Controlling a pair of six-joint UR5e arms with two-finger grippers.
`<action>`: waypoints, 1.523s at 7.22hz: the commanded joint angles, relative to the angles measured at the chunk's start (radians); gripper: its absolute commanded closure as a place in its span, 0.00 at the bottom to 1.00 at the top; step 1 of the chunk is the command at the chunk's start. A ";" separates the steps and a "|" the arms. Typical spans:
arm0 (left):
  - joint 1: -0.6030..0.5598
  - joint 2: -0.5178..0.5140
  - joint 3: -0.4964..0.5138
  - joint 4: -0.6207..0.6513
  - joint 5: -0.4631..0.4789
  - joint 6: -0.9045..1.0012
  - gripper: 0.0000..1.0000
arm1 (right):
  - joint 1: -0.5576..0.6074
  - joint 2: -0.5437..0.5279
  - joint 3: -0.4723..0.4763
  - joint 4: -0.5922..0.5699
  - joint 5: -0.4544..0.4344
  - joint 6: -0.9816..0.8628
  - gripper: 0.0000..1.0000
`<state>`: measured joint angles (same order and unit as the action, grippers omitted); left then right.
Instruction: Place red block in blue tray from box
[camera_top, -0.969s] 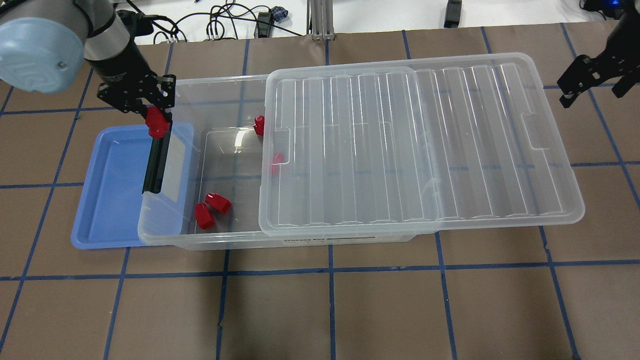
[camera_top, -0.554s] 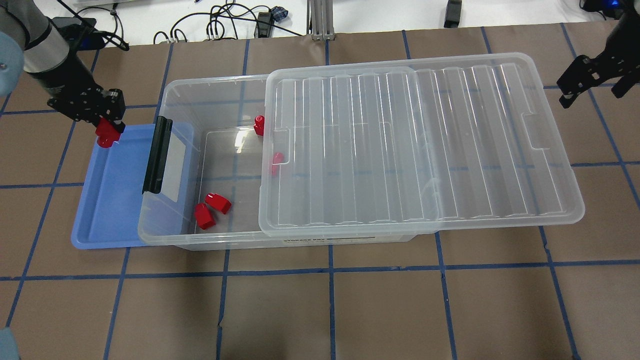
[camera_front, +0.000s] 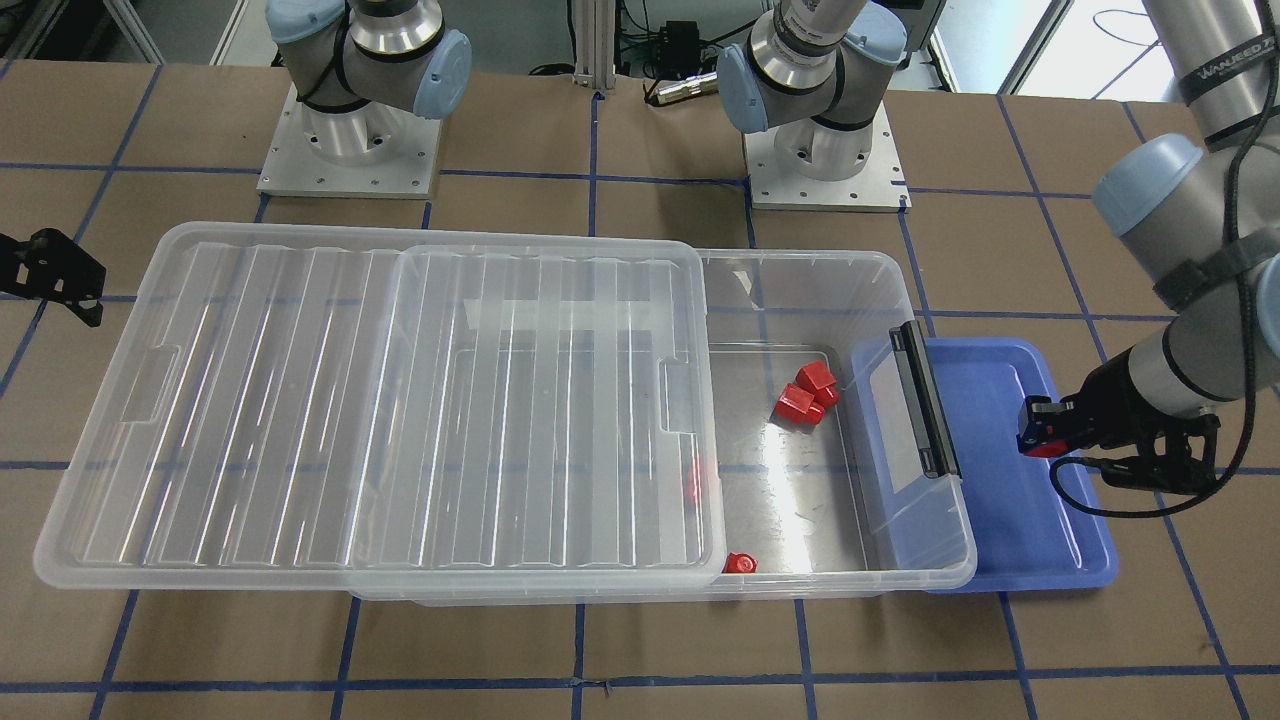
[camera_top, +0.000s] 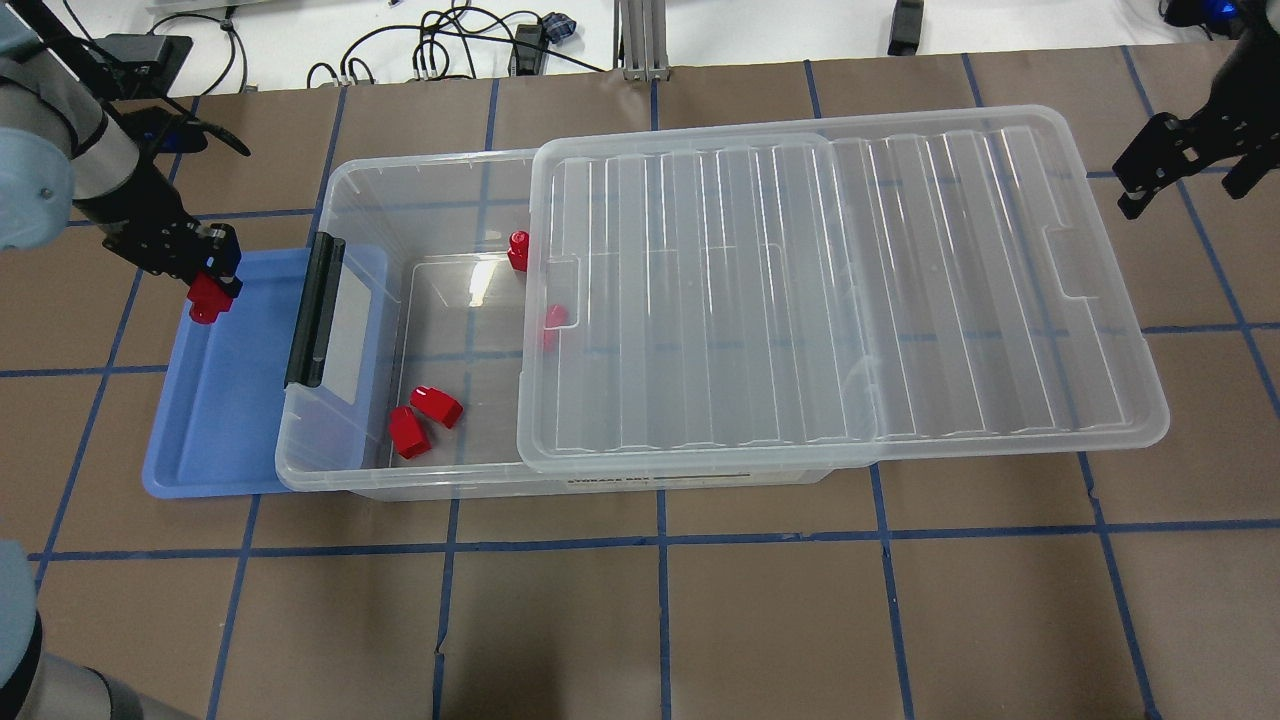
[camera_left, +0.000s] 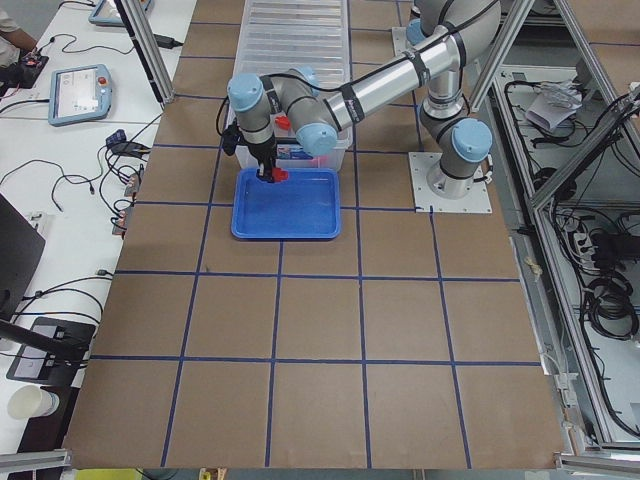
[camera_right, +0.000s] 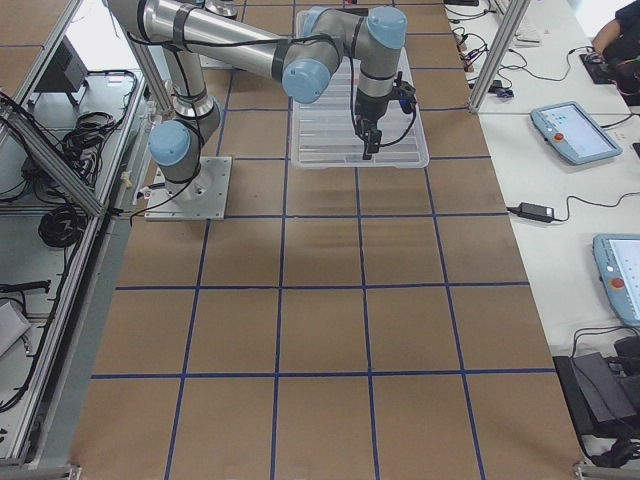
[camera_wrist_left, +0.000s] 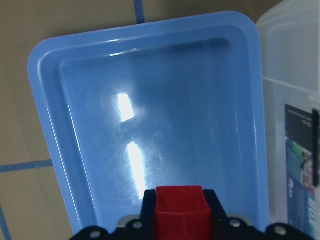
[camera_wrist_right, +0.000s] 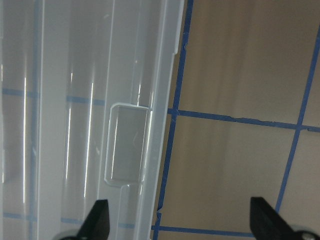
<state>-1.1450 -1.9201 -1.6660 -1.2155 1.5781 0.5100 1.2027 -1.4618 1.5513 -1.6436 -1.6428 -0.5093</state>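
Clear plastic lies nearest the robot: the long near wall of the box (camera_top: 450, 487), which runs across the brown table (camera_top: 660, 620) with its blue tape lines. The ribbed lid (camera_top: 800, 290) is slid toward the box's right end, where it overhangs, so the left part of the box is open.

Just inside the near wall, in that open part, a pair of red blocks (camera_top: 408, 432) lie touching each other. Deeper in the box, a third red block (camera_top: 553, 318) sits at the lid's edge, wholly under it and blurred by the plastic. A fourth red block (camera_top: 518, 250) stands against the box's far wall, beside the lid's corner.

The black handle bar (camera_top: 314, 310) crosses the box's left end. The blue tray (camera_top: 215, 400) lies at that end, and seen from overhead the box's rim overlaps the tray's side. The left gripper (camera_top: 210, 285) hangs over the tray's far corner, on the side away from the box. Its fingers are pinched on the red block (camera_top: 207, 297), which it holds clear of the tray's floor.

Farthest out, off the box's far right corner, the right gripper (camera_wrist_right: 180, 205) is spread wide with nothing between its fingers. One finger is over the lid's rim and the other over the table.
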 joint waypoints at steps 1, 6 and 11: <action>0.036 -0.045 -0.139 0.167 -0.006 -0.007 1.00 | 0.000 0.000 0.007 -0.002 0.000 0.000 0.00; 0.034 -0.050 -0.173 0.231 0.010 -0.045 0.07 | -0.002 0.001 0.009 -0.002 0.001 0.000 0.00; -0.118 0.127 0.126 -0.278 0.008 -0.287 0.00 | -0.038 0.023 0.026 -0.022 -0.012 -0.003 0.00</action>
<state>-1.1836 -1.8339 -1.6435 -1.3597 1.5849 0.3268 1.1884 -1.4526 1.5662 -1.6568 -1.6491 -0.5126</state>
